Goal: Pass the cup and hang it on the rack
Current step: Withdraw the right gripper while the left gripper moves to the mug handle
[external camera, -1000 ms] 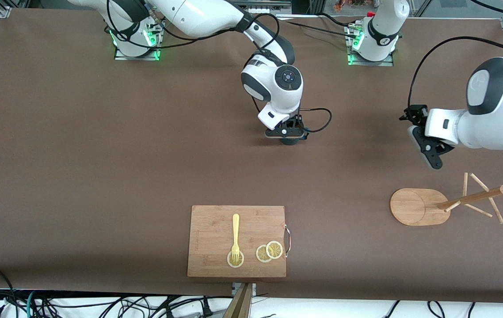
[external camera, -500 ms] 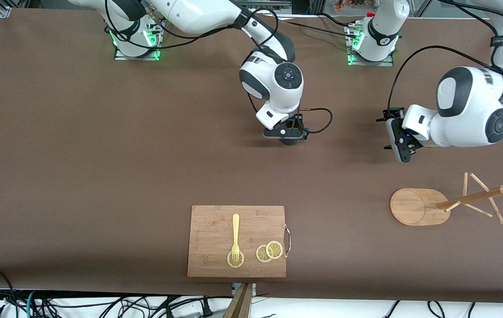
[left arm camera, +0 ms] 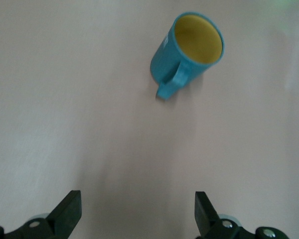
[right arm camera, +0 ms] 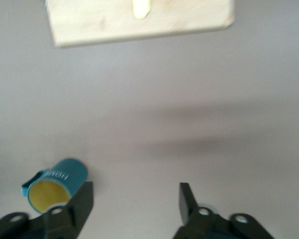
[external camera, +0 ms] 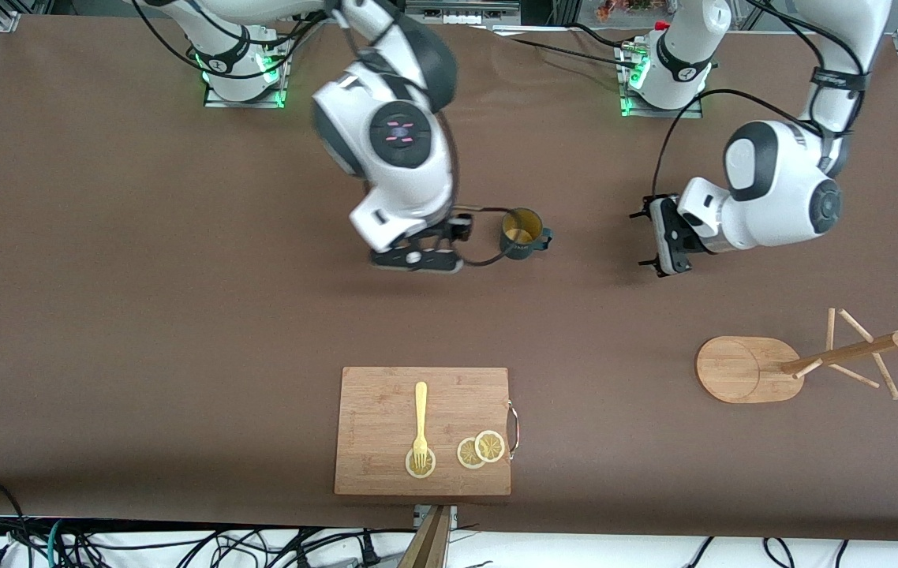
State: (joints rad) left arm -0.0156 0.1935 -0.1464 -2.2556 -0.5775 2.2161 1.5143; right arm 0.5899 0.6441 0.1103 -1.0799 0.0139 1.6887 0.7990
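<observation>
I count one cup [external camera: 521, 232] on the table [external camera: 141, 315] and one rack [external camera: 804, 364]; six pegs show on its post. One board [external camera: 386, 410] carries one fork [external camera: 420, 422] and three lemon slices [external camera: 480, 449], one of them under the fork's tines. I have two arms in view, so two grippers: left gripper [external camera: 666, 244] and right gripper [external camera: 416, 260].
</observation>
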